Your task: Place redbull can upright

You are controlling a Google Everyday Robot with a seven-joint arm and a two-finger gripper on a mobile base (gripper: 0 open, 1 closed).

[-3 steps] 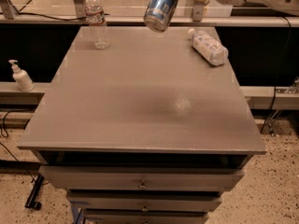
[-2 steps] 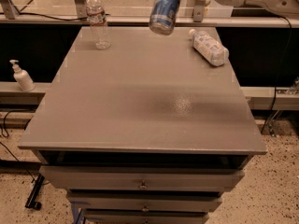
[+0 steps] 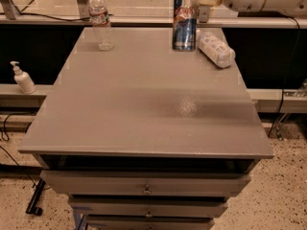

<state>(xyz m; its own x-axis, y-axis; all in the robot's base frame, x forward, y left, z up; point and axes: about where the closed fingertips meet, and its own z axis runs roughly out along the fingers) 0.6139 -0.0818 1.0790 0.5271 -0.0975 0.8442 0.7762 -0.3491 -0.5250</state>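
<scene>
The redbull can (image 3: 184, 25), slim, blue and silver with a red logo, is held upright in the air over the back of the grey table (image 3: 144, 114), right of the middle. Its base is still above the table top. My gripper (image 3: 191, 4) reaches in about level from the top right of the camera view and is shut on the can's upper part. A grey bracket on the back rail (image 3: 204, 13) shows at the can's right side. The can's top is hidden by the gripper.
A clear water bottle (image 3: 100, 20) stands at the back left. A white-labelled plastic bottle (image 3: 217, 48) lies on its side just right of the can. A soap dispenser (image 3: 22, 78) sits on a ledge to the left. Drawers (image 3: 144, 188) are below the table's front edge.
The can was tilted and held in the air above the table's back edge. It has been turned upright and lowered a little, still above the table top.
</scene>
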